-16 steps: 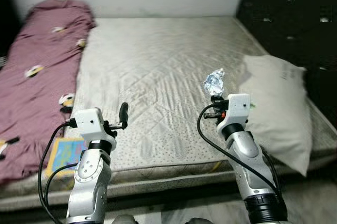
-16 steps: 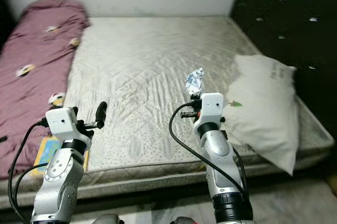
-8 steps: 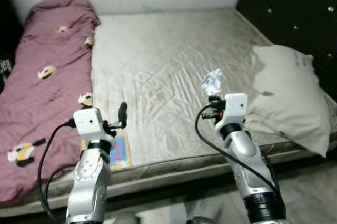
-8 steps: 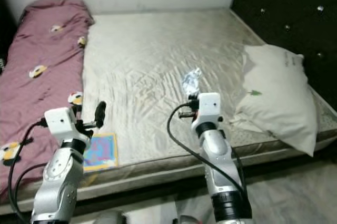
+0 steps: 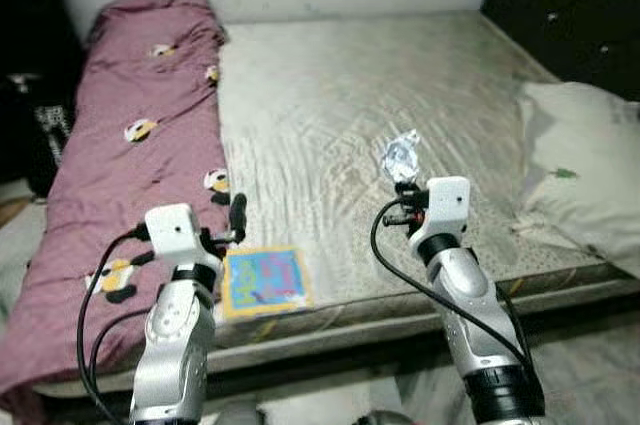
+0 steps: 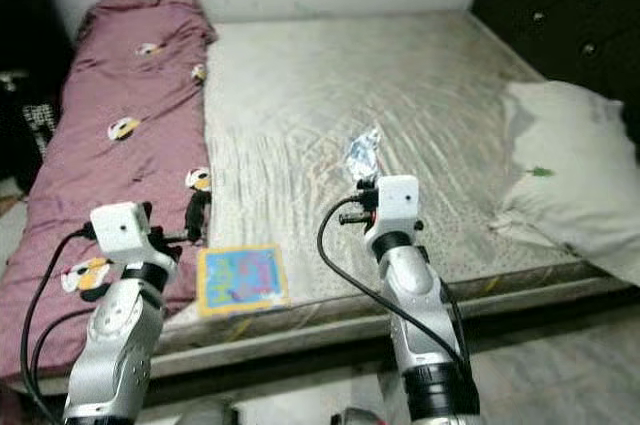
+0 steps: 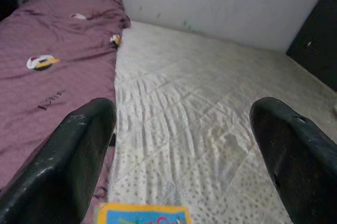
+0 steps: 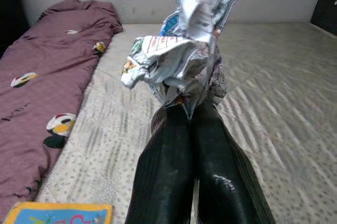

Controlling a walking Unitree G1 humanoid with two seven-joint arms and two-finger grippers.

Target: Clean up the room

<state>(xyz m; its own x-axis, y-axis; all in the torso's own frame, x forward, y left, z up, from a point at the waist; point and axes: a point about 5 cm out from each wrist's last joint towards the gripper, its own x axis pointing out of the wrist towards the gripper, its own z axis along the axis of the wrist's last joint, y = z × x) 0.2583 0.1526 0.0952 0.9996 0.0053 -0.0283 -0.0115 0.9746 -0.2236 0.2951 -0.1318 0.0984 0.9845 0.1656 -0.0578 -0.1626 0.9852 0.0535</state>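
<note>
Wrapper [image 8: 181, 58], crumpled and silvery, sits clamped at the tips of the right gripper [image 8: 188, 109], whose 2 black fingers press tight together, raised above the pale mattress [image 5: 370, 95]. The left gripper [image 7: 184, 145] hangs free over the bed's near edge, its fingers spread wide with nothing between them. A colourful book [image 5: 264, 280] lies flat on the mattress just beside the maroon blanket [image 5: 130, 145]. A white pillow [image 5: 585, 170] rests at the right end.
</note>
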